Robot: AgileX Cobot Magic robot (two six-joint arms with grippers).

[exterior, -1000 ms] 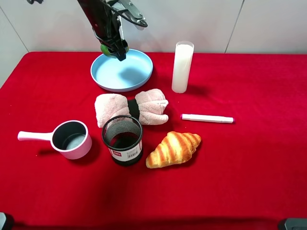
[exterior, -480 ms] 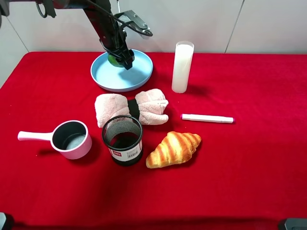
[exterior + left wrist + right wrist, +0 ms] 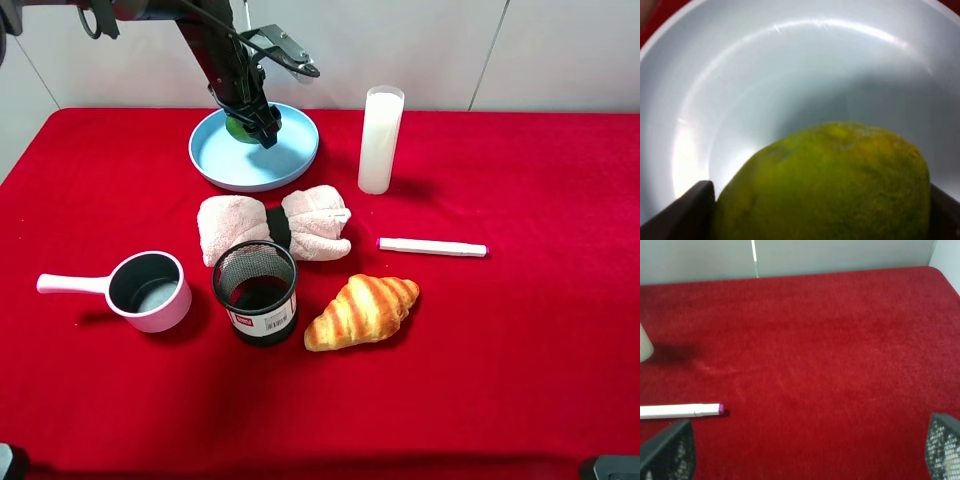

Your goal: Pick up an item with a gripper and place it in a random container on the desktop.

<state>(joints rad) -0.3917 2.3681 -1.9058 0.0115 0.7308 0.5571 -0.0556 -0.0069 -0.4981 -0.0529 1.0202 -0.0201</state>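
The black left gripper (image 3: 258,122) clamps the glossy round green fruit (image 3: 825,185) across its middle, over the shallow light blue plate (image 3: 295,158). The fruit seems firm, light and slippery. The right gripper (image 3: 805,455) has its jaws apart.

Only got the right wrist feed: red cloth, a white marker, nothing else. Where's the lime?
Observer: The lime is over the blue plate, in the left gripper.
Operator: Gripped or let go?
Observer: Gripped. The left wrist view shows it wedged between both fingers, with the plate's floor behind it.
Operator: Touching the plate?
Observer: Contact I cannot tell. The overhead view does put it inside the rim, toward the far edge.
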